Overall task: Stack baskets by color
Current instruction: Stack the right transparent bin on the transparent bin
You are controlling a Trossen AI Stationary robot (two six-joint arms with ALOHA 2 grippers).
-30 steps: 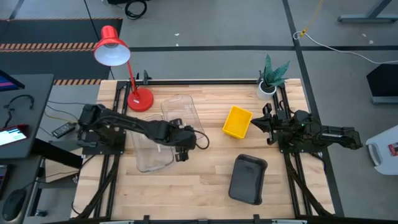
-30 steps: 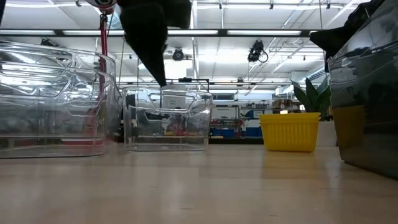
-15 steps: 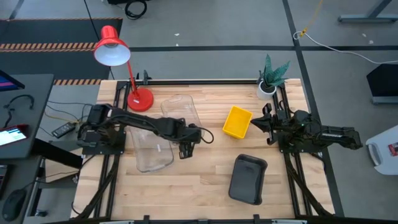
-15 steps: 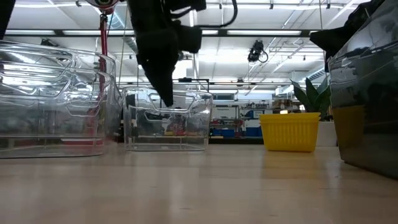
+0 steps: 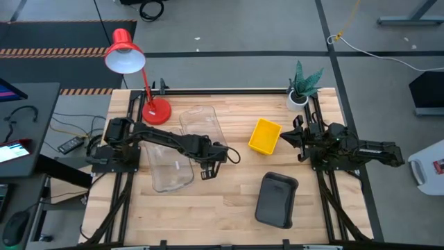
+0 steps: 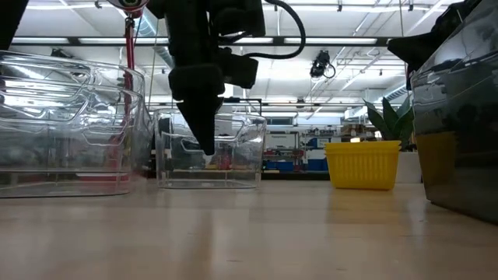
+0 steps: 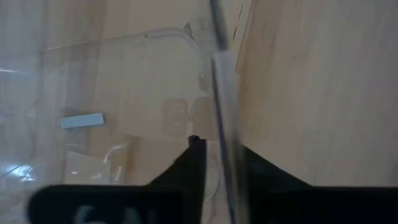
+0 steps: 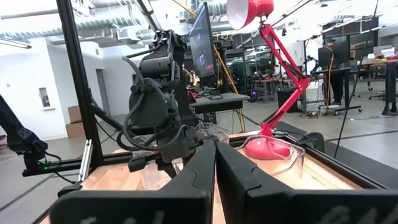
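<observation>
Two clear baskets stand on their bottoms on the wooden table, a farther one (image 5: pixel 200 123) (image 6: pixel 237 155) and a nearer one (image 5: pixel 170 170) (image 6: pixel 70 132). My left gripper (image 5: pixel 207 170) (image 7: pixel 222 162) points steeply down at the farther one's near wall and is closing on it. A yellow basket (image 5: pixel 265 136) sits right of centre, and a dark grey one (image 5: pixel 276 200) lies near the front right. My right gripper (image 5: pixel 291 137) (image 8: pixel 216 155) is shut on nothing, held above the table's right side beside the yellow basket. My left gripper has the farther clear basket's near wall (image 7: pixel 222 124) between its two fingers, one finger (image 7: pixel 194 163) inside the basket and the other outside. The fingers come from above, slanting steeply down, and reach partway down the wall (image 6: pixel 208 148). The basket stands flat on the table.
A red desk lamp (image 5: pixel 156 110) stands at the far left, just behind the clear baskets. A small potted plant (image 5: pixel 302 87) is at the far right corner. Bare wood lies at the table's middle and near left.
My left gripper has come down and a little toward the table's right edge, sinking over the near wall of the farther clear basket. The baskets have stayed where they were.
</observation>
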